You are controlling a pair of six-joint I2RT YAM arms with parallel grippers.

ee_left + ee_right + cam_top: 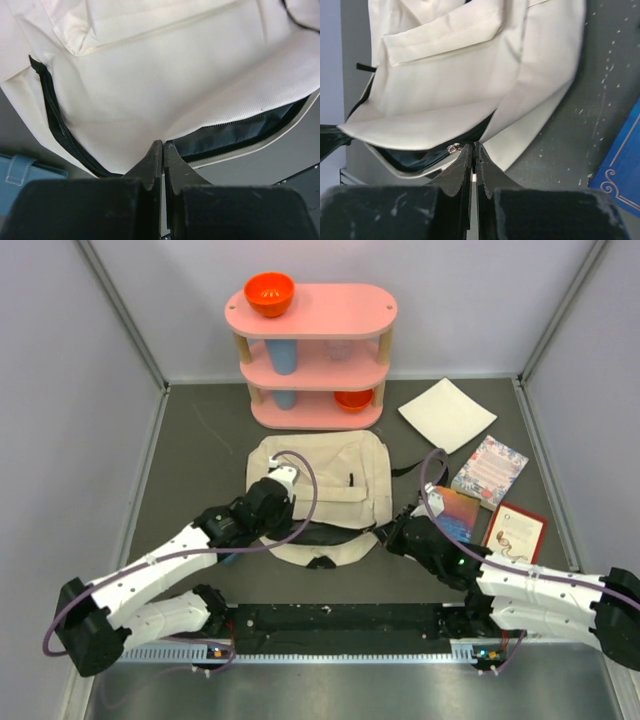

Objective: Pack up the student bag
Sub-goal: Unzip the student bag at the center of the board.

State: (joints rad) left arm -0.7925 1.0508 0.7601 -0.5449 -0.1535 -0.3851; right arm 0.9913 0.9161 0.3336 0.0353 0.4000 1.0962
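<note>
Student bag (320, 485) of cream soft fabric, probably light and limp, lies centrally before a pink tiered shelf (320, 312). Left gripper (162, 146) and right gripper (472, 146) are both closed at its unzipped rim, the likeliest hold; whether fabric is pinched cannot be told.

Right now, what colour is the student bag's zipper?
Black; the zipper on the student bag shows best in the left wrist view.

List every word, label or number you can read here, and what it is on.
No text can be read.
Floral book: print on its pink panel, too small.
Red-bordered book: marks too blurred.
Student bag: no label shows.
</note>
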